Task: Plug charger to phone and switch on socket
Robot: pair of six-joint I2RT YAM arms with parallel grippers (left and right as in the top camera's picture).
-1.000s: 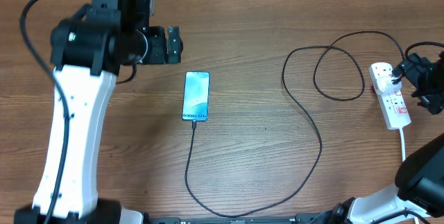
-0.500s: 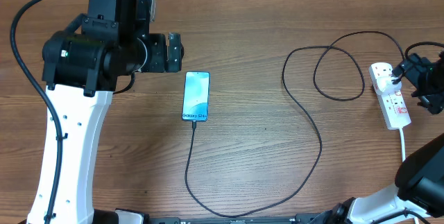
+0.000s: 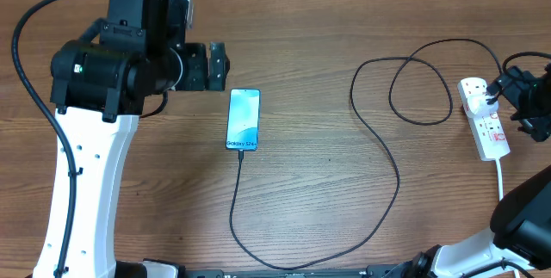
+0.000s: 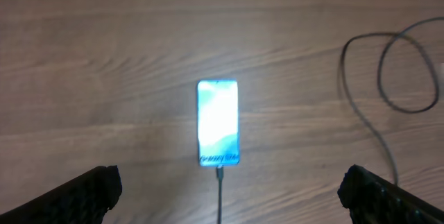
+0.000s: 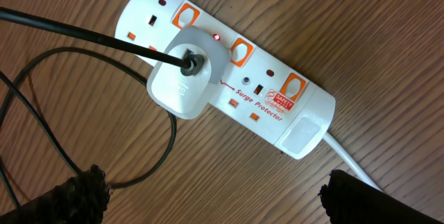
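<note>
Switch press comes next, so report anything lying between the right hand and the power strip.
Nothing visible blocks it. The right hand hangs open above the power strip. The white plug sits seated in it, beside the orange switches, which show uncovered.

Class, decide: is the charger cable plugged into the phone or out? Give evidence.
In: the charger cable meets the phone at its bottom edge, in overhead and left wrist views.

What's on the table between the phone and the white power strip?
In the overhead view, only the black charger cable lies between the phone and the power strip, curling in loops on the bare wooden table.
</note>
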